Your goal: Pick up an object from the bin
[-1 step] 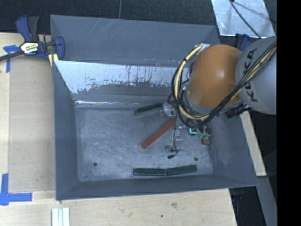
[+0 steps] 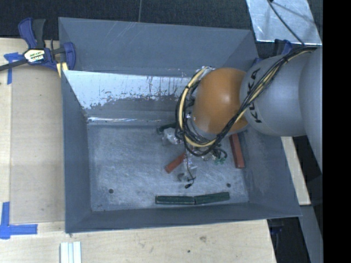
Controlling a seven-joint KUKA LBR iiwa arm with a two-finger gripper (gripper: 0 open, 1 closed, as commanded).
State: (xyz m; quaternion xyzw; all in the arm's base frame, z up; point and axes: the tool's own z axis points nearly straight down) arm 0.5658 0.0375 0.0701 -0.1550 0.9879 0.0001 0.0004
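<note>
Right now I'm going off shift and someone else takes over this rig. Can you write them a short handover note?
Claw: low over the middle of the bin floor. I can't tell whether it is open or shut, and nothing is seen held in it.
Things: a small reddish-brown piece lies just beside the claw, on the view's left. A pale crumpled bit lies behind it. A brown-red bar is on the right of the floor, and two dark green bars lie end to end along the near wall.
Done: no pick visible.
Left: grasp one thing and lift it out.
</note>
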